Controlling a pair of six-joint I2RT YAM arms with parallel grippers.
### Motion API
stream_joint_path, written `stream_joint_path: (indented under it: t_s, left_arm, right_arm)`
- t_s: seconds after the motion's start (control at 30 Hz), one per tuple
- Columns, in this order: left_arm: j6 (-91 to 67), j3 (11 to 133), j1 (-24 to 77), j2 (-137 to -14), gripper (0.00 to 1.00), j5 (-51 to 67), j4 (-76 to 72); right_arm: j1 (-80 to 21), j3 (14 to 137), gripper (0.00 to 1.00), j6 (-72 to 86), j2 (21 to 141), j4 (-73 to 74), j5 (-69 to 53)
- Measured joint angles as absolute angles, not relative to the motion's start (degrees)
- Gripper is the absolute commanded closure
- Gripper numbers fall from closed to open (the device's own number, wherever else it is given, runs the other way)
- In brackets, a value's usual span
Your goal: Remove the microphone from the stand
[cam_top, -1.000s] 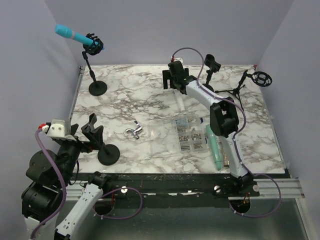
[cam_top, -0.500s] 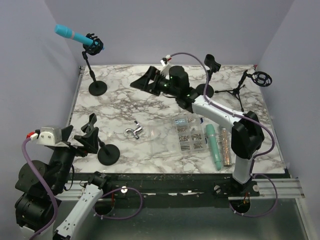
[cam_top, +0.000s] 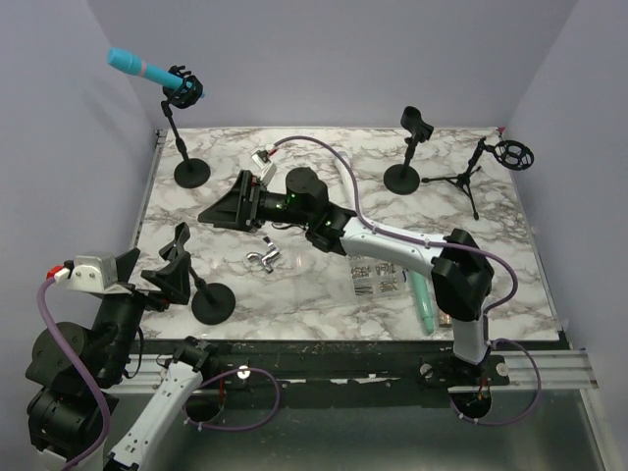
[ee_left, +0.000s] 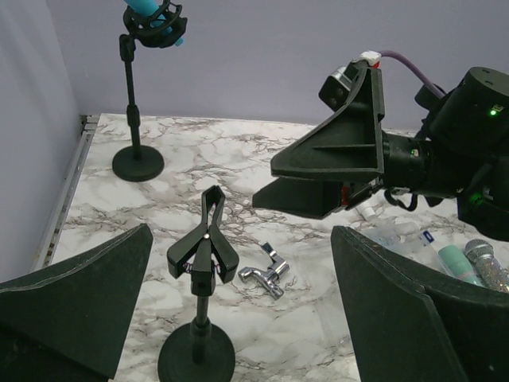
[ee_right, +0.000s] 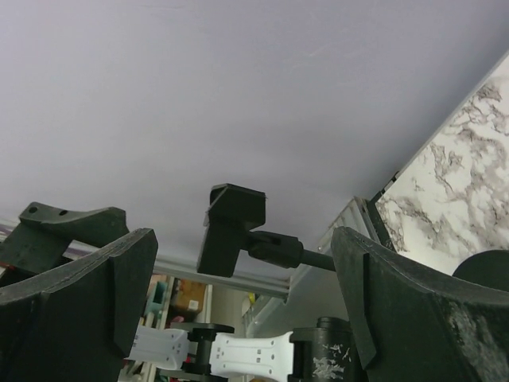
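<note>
Top external view puts the task at its very start: the blue microphone (cam_top: 137,67) sits clamped in the shock mount of its stand (cam_top: 181,132) at the far left corner of the tabletop (cam_top: 491,255), tilted up and to the left, with nothing touching it. The right end effector (cam_top: 211,211) hangs over the middle-left of the marble with its fingers spread apart and nothing between them, well short of the stand. The left end effector (ee_left: 238,318) is also spread wide and empty, raised at the near left edge, looking past an empty clip stand (ee_left: 203,302) toward the microphone.

So nothing is done yet, in my judgement. What remains is the whole job: reach the microphone, close on its body, and draw it out of the mount (likely along its own axis, since the mount rings it).

The surface is white marble with grey veining. It also carries a small metal fitting (cam_top: 263,258), a clear plastic box (cam_top: 378,275), a teal microphone lying flat (cam_top: 422,294) at the right, and two more stands at the far right, one a clip stand (cam_top: 410,147) and one a tripod (cam_top: 491,162). Plain lavender walls close in the back and both sides.
</note>
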State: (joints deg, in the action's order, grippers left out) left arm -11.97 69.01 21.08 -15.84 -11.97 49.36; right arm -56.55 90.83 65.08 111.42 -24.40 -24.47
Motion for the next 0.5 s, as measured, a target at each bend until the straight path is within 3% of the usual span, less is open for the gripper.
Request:
stream_joint_path:
  t_s: [0.5]
  left_arm:
    - [-12.2, 68.5, 21.1, -15.7, 0.02, -12.0, 49.4]
  right_arm:
    - [-60.0, 100.2, 0.02, 62.2, 116.8, -18.8, -20.8]
